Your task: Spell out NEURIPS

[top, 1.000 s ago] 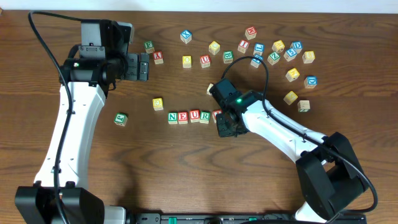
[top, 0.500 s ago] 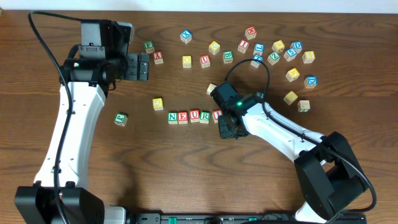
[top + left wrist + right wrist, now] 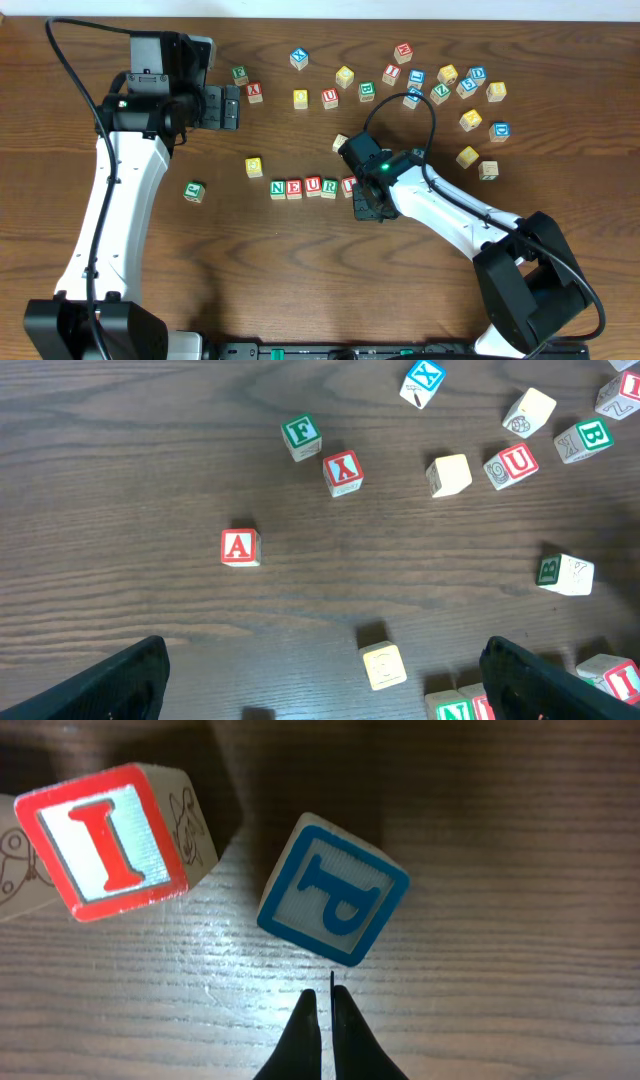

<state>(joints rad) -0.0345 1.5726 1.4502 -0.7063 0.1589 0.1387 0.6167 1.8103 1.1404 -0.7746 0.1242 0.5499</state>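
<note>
Cubes N (image 3: 278, 187), E (image 3: 294, 187), U (image 3: 312, 186) and R (image 3: 329, 186) stand in a row mid-table. The red I cube (image 3: 348, 184) (image 3: 110, 840) sits at the row's right end, a little tilted. Just right of it lies the blue P cube (image 3: 333, 888), turned askew and hidden under the arm from overhead. My right gripper (image 3: 362, 203) (image 3: 325, 995) is shut and empty, its tips just short of the P cube's near corner. A yellow-faced cube (image 3: 254, 167) (image 3: 383, 665) lies left of the row. Up at the left, my left gripper (image 3: 228, 107) (image 3: 325, 695) hangs open and empty.
Several loose cubes are scattered along the back, from a green F (image 3: 240, 74) (image 3: 300, 435) and a blue X (image 3: 299, 58) (image 3: 425, 378) to a cluster at the upper right (image 3: 470, 85). A green cube (image 3: 194, 191) lies alone at the left. A red A (image 3: 239, 547) lies below my left gripper.
The right wrist has edged slightly to the right, its gripper staying shut. The left arm and the cubes have not moved.
</note>
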